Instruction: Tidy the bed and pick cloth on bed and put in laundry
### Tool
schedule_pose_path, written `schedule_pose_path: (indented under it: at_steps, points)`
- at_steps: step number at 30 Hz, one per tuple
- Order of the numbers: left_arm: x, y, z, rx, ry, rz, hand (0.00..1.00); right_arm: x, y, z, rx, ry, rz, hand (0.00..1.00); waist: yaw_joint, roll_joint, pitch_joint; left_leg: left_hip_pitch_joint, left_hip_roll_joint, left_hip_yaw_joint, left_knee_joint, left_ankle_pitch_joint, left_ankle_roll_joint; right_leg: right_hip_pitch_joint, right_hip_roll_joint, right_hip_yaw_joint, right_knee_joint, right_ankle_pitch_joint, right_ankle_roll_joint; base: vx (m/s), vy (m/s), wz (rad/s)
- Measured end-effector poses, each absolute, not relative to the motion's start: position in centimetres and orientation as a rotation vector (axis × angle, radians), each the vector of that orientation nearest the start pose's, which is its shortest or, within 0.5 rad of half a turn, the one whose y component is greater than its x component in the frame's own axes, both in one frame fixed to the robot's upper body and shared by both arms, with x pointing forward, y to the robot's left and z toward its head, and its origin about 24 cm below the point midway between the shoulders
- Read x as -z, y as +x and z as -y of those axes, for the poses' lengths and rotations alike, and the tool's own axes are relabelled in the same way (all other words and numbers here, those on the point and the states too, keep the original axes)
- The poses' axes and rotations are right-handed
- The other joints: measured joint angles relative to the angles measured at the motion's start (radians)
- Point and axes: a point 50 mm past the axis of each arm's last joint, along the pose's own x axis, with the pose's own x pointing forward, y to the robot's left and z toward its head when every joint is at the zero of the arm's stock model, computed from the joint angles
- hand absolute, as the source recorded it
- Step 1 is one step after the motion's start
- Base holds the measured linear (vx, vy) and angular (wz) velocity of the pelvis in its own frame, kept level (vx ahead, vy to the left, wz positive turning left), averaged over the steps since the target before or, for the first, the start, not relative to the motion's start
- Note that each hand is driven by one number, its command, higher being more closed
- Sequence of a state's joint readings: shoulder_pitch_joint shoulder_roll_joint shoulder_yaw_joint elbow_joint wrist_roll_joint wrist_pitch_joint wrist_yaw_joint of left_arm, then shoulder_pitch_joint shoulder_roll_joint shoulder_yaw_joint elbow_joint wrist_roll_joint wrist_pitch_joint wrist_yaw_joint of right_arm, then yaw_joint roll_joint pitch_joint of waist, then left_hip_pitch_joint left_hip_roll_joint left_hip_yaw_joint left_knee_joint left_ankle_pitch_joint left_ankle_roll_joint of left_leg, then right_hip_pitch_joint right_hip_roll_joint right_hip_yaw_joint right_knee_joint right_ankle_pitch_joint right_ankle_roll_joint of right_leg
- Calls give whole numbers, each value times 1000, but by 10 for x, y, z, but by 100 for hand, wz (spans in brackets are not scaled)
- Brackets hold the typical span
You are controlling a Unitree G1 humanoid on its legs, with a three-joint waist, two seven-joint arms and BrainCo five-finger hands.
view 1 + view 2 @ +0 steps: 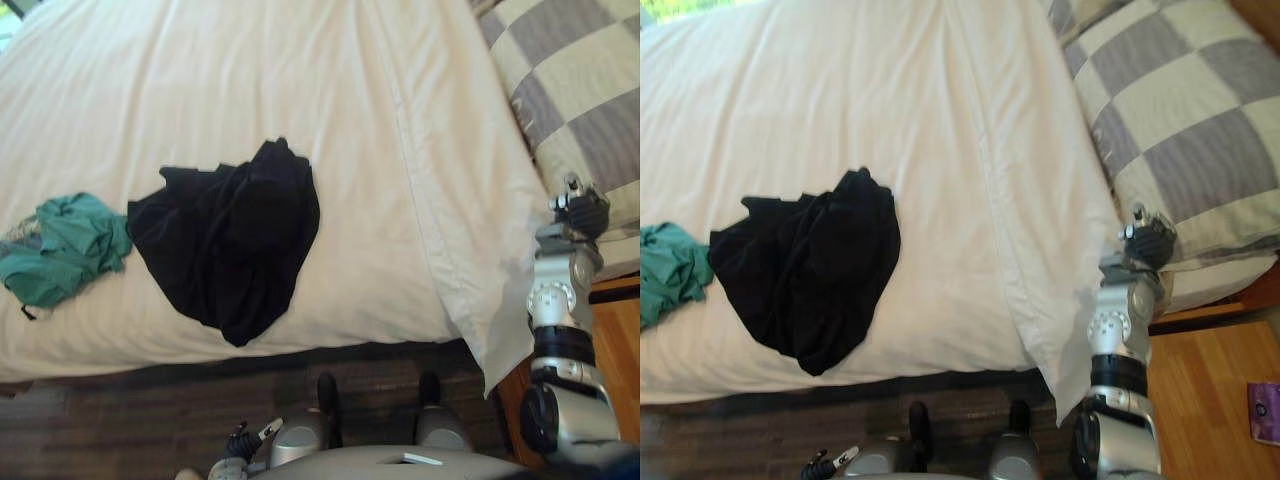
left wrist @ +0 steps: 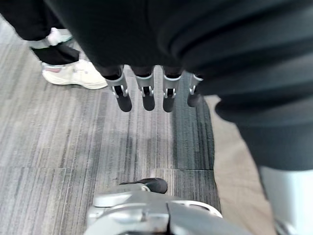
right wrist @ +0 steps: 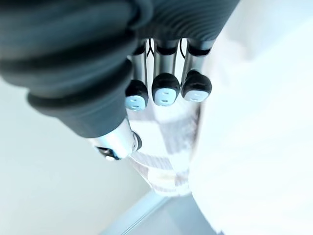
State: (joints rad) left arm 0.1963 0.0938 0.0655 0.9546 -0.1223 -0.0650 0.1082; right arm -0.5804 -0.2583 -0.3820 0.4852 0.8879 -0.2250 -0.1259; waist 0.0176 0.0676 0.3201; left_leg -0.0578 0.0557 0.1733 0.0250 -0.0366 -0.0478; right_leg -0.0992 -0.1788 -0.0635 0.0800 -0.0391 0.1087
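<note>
A crumpled black cloth (image 1: 232, 242) lies on the white bed sheet (image 1: 200, 90) close to the bed's near edge. A green cloth (image 1: 66, 248) is bunched just to its left, touching it. My right hand (image 1: 1148, 240) is raised at the bed's right side, between the folded white duvet edge (image 1: 1040, 290) and the checked pillow (image 1: 1180, 130). Its fingers (image 3: 165, 90) are curled with nothing between them and the thumb. My left hand (image 1: 245, 440) hangs low over the floor in front of the bed, fingers (image 2: 146, 95) straight and empty.
Dark wood-grain floor (image 1: 150, 410) runs along the bed's near side. A person's white shoe (image 2: 73, 74) stands on it near my left hand. To the right is a light wooden surface (image 1: 1200, 390) with a purple item (image 1: 1265, 410) on it.
</note>
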Motion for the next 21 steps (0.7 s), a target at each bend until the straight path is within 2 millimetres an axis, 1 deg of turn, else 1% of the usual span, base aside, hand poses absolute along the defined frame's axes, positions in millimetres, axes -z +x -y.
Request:
schedule_pose_path:
  at_steps: [1, 2, 5, 7, 9, 12, 14, 16, 17, 19, 20, 21]
  points:
    - [158, 74, -204, -311, -7, -1062, 0, -136, 340, 276, 419, 845, 436, 100, -1, 5, 9, -14, 0, -4, 15, -4, 1, -6, -1, 0, 1, 2, 0, -54, 3, 8]
    - [157, 82, -201, -301, -15, -1040, 0, -147, 345, 274, 403, 904, 479, 100, 0, 22, 37, -39, 0, -8, 42, -13, 3, -19, -3, -1, 5, 6, 0, -41, 11, 9]
    - [155, 92, -197, -282, -20, -1016, 0, -152, 350, 273, 401, 962, 498, 100, -1, 44, 71, -75, -1, -14, 67, -18, 6, -43, -6, -2, 11, 11, -1, -51, 17, 7]
    - [153, 100, -195, -269, -24, -995, 0, -141, 351, 273, 427, 973, 463, 100, -1, 59, 95, -108, -2, -16, 84, -18, 7, -75, -8, -2, 26, 11, 0, -32, 8, 4]
    - [152, 106, -194, -263, -28, -980, 0, -135, 351, 273, 436, 972, 450, 100, -3, 70, 120, -115, -2, -15, 91, -19, 8, -85, -9, 1, 38, 11, 0, 0, 0, 0]
    - [151, 113, -193, -246, -17, -970, 0, -131, 350, 272, 429, 968, 457, 100, -7, 80, 133, -135, -1, -14, 120, -30, 12, -108, -12, 16, 71, 4, 3, -11, 5, -1]
    - [150, 115, -193, -242, -14, -968, 0, -122, 348, 274, 444, 969, 440, 100, -9, 79, 133, -134, -2, -12, 148, -45, 13, -114, -18, 21, 113, -22, 4, -27, 11, 3]
    - [150, 118, -191, -240, -19, -965, 0, -104, 341, 274, 459, 971, 414, 100, -10, 69, 134, -136, 4, 6, 199, -75, 15, -127, -29, 23, 179, -64, 6, -39, -8, -4]
    - [150, 118, -191, -241, -21, -967, 0, -100, 340, 272, 456, 965, 406, 100, -10, 66, 135, -138, 6, 11, 214, -85, 15, -132, -30, 26, 195, -71, 4, -31, -12, -15]
    - [150, 121, -193, -259, -38, -961, 0, -87, 331, 268, 455, 967, 388, 100, -14, 54, 131, -163, 18, 20, 291, -127, 15, -152, -30, 35, 247, -97, 7, -43, 10, -17]
    - [149, 122, -195, -262, -38, -960, 0, -79, 326, 267, 468, 983, 375, 100, -14, 45, 129, -175, 26, 27, 323, -147, 16, -166, -31, 43, 271, -108, 6, -42, 32, -26]
    - [150, 121, -199, -286, -52, -964, 0, -67, 319, 262, 474, 999, 352, 100, -15, 26, 128, -188, 37, 38, 367, -172, 17, -181, -29, 56, 303, -122, 11, -31, 32, -26]
